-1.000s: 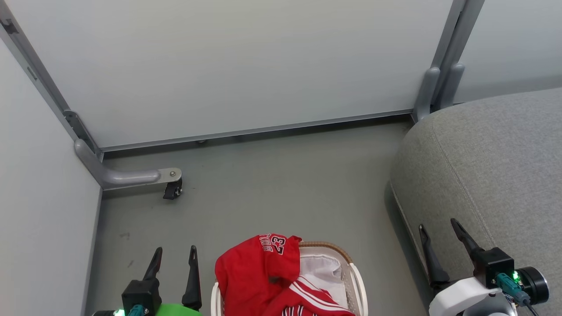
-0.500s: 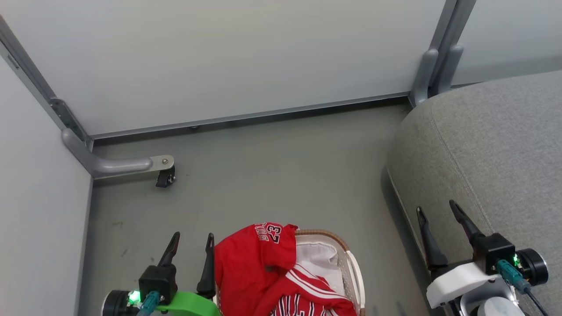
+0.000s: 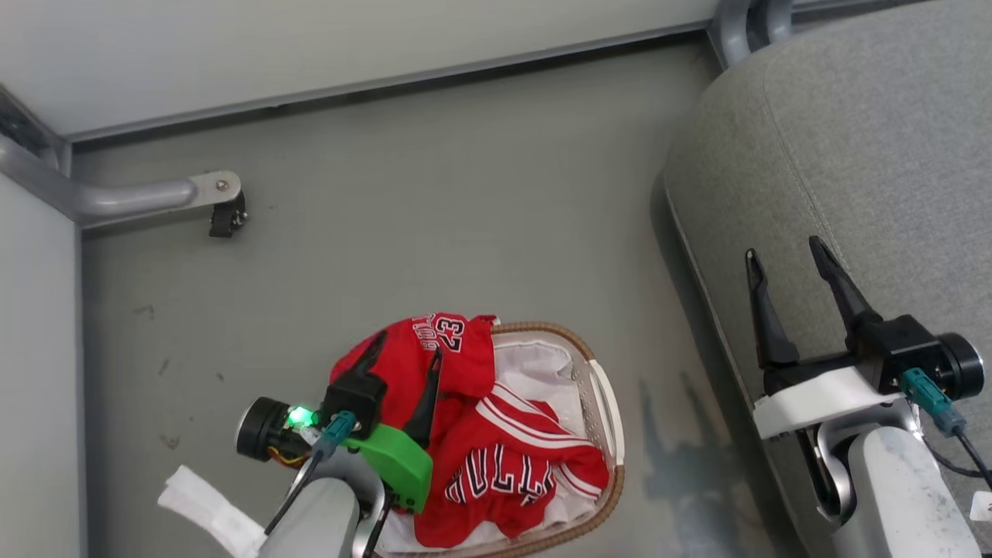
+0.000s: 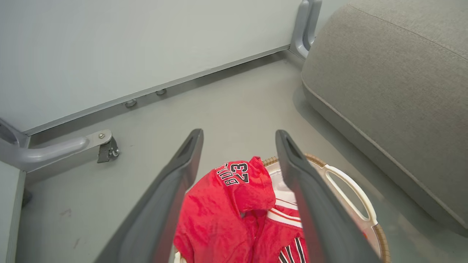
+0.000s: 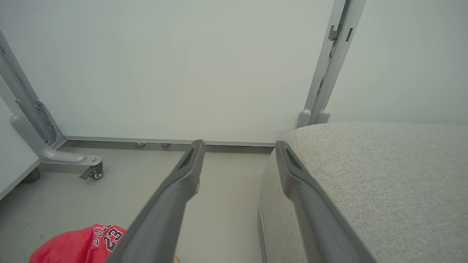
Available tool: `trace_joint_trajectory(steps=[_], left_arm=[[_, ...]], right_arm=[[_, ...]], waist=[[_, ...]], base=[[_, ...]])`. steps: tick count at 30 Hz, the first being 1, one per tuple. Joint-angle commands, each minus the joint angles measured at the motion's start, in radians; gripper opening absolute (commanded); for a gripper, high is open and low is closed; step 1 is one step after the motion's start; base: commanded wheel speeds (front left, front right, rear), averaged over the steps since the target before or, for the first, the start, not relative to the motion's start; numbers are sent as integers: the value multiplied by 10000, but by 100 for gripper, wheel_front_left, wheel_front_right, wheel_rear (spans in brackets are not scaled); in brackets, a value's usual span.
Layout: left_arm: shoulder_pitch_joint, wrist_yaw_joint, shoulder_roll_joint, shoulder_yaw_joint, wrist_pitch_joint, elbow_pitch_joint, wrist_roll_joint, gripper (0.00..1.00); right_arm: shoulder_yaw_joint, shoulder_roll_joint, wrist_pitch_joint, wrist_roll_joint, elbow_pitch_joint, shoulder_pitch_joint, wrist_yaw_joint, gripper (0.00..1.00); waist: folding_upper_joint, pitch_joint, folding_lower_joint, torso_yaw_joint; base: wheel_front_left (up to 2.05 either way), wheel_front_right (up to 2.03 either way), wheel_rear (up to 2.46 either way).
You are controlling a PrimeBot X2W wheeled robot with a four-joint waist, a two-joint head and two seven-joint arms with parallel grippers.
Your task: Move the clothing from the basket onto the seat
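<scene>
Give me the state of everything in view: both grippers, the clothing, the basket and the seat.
Basket: upright on the floor, holding both garments.
Seat: bare of clothing.
"23" garment: crumpled, draped over the basket's rim.
Striped garment: crumpled, inside the basket.
Left gripper: open, over the "23" garment, holding nothing.
Right gripper: open, empty, over the seat's edge.
</scene>
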Motion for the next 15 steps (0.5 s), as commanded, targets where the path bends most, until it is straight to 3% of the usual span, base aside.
trace_joint_trajectory(steps=[1, 15], left_arm=[[-499, -58, 59, -191, -7, 289, 68, 100], [-2678, -243, 98, -2225, -7, 3561, 886, 100]], right_arm=[[-51, -40, -22, 29, -90, -307, -6, 100], [120, -32, -22, 404, -653, -1883, -6, 100]], waist=[[0, 1540, 0, -636], [0, 4299, 0, -1615]], base=[[0, 0, 0], [0, 0, 0]])
